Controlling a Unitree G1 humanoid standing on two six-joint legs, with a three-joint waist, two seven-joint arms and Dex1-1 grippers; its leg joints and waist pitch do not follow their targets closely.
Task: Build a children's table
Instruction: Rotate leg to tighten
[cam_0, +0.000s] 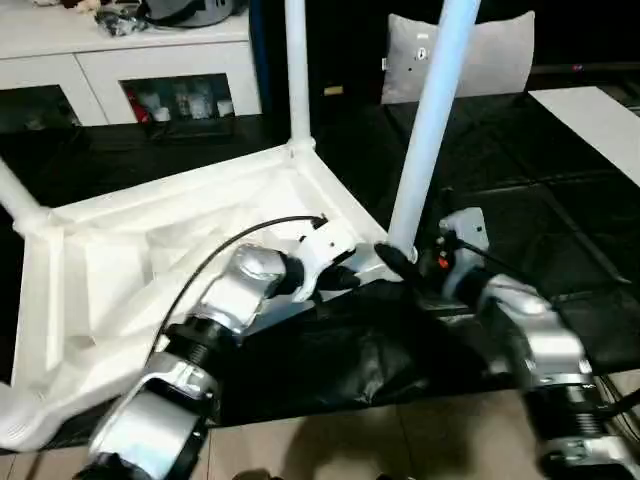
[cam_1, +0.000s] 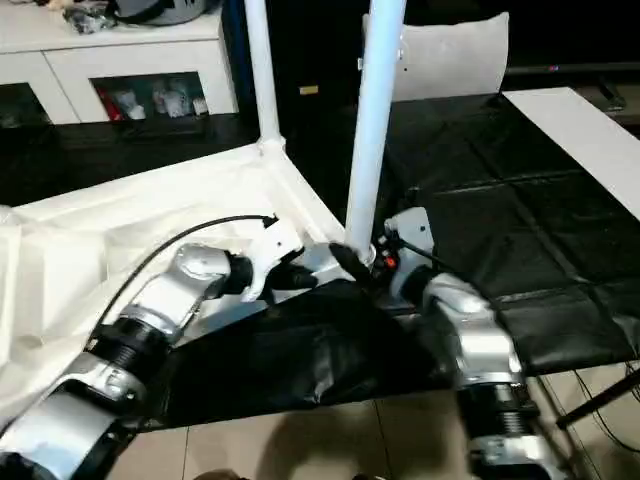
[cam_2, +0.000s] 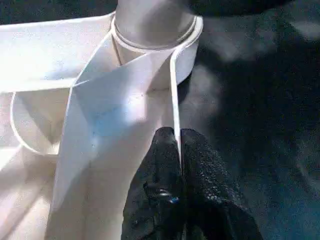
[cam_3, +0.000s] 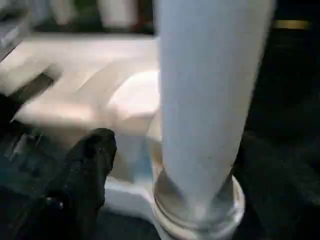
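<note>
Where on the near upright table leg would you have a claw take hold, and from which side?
Low on the near leg, just above its corner socket. Come from the open black-mat side, level, since the tabletop's ribs crowd the other side and the round, tapered tube stands nearly upright.

A white cabinet (cam_0: 150, 75) with glass doors stands at the far left, small colourful items (cam_0: 180, 103) visible behind the glass and dark clutter (cam_0: 150, 12) on its top. A grey-white cushion (cam_0: 500, 60) stands upright against the dark background at the far side. Black mats (cam_0: 540, 200) cover the work table, and crumpled black sheeting (cam_0: 350, 360) lies at the near edge beside beige floor tiles (cam_0: 400, 440). A flat white board (cam_0: 595, 115) lies at the right.
</note>
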